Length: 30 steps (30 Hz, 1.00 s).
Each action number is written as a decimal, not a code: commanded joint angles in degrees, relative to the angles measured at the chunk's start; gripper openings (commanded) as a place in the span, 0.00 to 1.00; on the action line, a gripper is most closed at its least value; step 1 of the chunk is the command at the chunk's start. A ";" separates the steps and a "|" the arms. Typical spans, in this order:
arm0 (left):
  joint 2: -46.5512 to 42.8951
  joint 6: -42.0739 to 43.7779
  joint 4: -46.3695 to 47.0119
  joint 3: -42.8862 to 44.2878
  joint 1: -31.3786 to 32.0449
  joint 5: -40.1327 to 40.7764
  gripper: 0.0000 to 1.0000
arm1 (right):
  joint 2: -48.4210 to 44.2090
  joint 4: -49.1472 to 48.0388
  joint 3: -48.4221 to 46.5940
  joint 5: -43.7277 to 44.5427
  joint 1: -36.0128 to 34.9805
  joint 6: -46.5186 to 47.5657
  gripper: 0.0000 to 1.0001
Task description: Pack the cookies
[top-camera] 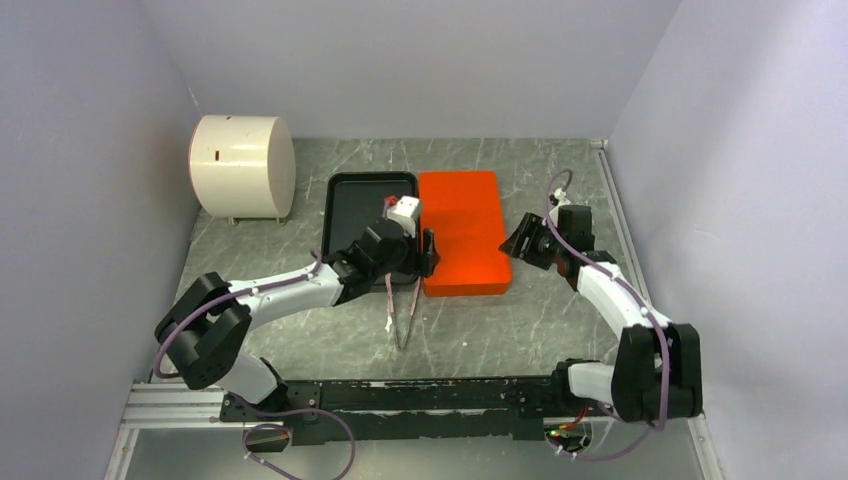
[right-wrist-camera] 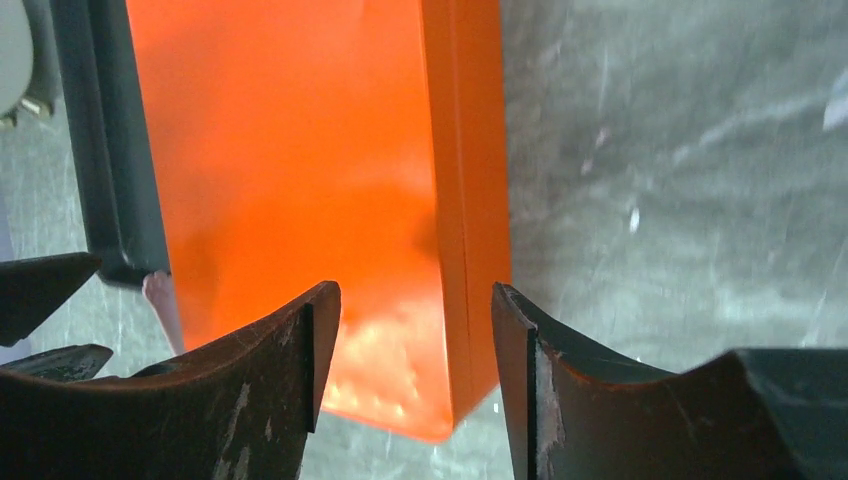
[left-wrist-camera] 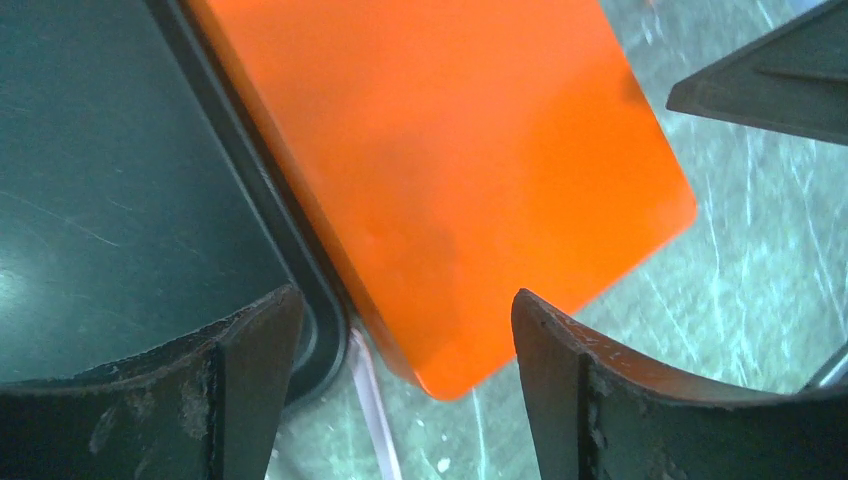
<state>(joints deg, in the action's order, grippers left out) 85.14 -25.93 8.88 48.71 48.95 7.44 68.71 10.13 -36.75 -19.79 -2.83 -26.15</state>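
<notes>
Cookies — not visible in any view; their place cannot be told. Left end effector (left-wrist-camera: 405, 305) wide open, empty, over the spot where black tray (top-camera: 355, 203) meets orange box (top-camera: 462, 232). Right end effector (right-wrist-camera: 412, 292) parted — straddling the box's right edge, gripping nothing. Tongs (top-camera: 400, 322) lie on the surface (top-camera: 500, 330).

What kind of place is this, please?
Probably a robot test booth: plain pale walls enclose a grey marbled tabletop, the left arm and right arm stand on a metal rail, and a black tray and orange box lie as props.
</notes>
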 commanded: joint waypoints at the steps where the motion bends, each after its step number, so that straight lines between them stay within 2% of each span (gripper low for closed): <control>1: 2.97 -3.87 3.59 3.90 -5.74 -5.28 0.81 | 6.54 -8.99 -7.28 0.34 -0.06 -0.59 0.62; 12: 21.18 -7.35 5.14 20.09 -13.85 -7.54 0.77 | 26.12 -16.99 -21.91 -0.09 0.13 -2.58 0.63; 20: 31.81 -7.32 2.08 33.51 -17.09 -7.53 0.68 | 38.41 -16.76 -34.43 1.36 0.28 -2.98 0.62; 23: 34.65 -7.19 1.20 36.63 -18.22 -7.53 0.65 | 42.43 -16.83 -37.82 0.52 0.28 -3.32 0.60; 30: 40.44 -5.72 0.62 41.56 -19.71 -7.53 0.52 | 48.92 -17.15 -42.81 -1.06 0.28 -3.91 0.55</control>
<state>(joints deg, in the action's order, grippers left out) 122.87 -32.42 10.13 86.74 29.78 0.71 115.28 -4.84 -75.81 -19.53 -2.79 -29.26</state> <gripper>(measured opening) 0.548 0.570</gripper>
